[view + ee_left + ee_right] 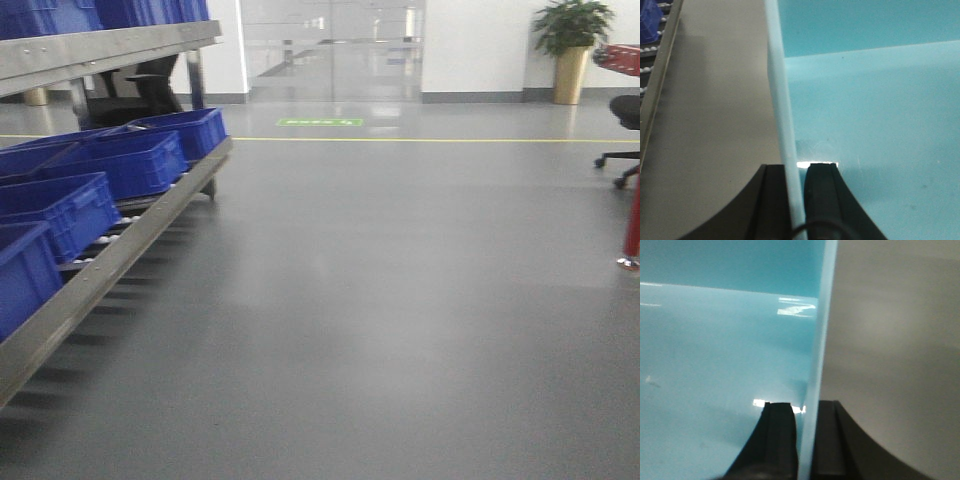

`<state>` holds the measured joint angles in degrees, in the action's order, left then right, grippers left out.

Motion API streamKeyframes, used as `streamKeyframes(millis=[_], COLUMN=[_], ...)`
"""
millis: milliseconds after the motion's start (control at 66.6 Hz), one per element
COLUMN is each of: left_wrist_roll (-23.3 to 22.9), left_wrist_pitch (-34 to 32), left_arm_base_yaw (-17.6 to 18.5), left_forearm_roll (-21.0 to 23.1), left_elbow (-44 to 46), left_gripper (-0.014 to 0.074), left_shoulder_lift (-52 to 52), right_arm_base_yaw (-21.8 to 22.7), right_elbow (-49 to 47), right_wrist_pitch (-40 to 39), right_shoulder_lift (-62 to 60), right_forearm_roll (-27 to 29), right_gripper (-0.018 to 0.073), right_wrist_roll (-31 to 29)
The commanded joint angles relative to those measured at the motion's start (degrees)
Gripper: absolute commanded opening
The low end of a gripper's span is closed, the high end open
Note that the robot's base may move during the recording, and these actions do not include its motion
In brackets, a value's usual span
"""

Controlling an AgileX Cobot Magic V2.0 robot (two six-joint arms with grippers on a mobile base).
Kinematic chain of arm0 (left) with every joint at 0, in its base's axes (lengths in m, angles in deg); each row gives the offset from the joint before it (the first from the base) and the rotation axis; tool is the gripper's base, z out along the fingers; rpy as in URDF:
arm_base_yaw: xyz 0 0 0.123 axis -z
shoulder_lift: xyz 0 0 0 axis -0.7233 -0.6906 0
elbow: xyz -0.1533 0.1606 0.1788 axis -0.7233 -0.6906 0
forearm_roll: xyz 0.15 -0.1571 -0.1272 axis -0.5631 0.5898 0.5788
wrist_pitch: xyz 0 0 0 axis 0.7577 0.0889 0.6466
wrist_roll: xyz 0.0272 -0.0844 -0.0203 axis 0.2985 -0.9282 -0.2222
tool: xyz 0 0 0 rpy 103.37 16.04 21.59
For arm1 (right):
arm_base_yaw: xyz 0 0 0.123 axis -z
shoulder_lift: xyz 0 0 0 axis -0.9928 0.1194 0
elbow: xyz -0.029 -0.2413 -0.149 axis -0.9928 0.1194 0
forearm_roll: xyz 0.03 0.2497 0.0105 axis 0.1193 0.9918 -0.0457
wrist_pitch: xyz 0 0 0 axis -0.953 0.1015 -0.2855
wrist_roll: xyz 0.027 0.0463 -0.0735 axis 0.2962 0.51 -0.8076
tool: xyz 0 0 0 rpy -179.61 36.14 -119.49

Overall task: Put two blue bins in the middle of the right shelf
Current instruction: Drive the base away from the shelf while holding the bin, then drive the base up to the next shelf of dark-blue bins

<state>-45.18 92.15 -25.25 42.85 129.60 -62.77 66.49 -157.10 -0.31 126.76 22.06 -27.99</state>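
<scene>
Grip: left claw [799,169] and right claw [805,406] pinch opposite walls of pale blue bin [875,110], likely to share its load evenly.

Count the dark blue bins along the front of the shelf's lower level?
4: the farthest bin, the second bin, the third bin and the nearest bin, cut off at the frame edge. Others behind are partly hidden.
</scene>
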Motion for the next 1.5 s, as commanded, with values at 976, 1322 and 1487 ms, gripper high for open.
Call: streamKeyframes(millis=[976,1322,1487], left_wrist_roll=[0.7,0.7,0.7], left_wrist_pitch=[-2.6,-2.6,-2.6], left_arm_base_yaw=[0.2,0.2,0.2], left_forearm_roll=[0.0,0.0,0.0], left_elbow=[0.7,0.7,0.7], left_gripper=[-0.0111,-0.0111,-0.0111], left_shoulder_lift=[0.8,0.8,0.8], right_arm_base_yaw=[0.2,0.2,0.2], right_elbow=[-0.5,-0.5,-0.5], right_wrist_pitch=[-2.4,-2.4,-2.4], right_shoulder_lift=[-0.7,-0.7,-0.7], right_forearm_roll=[0.2,0.2,0.2], right_gripper=[-0.0153,-0.0153,-0.0153], right_wrist_roll=[-0.9,-0.9,-0.9])
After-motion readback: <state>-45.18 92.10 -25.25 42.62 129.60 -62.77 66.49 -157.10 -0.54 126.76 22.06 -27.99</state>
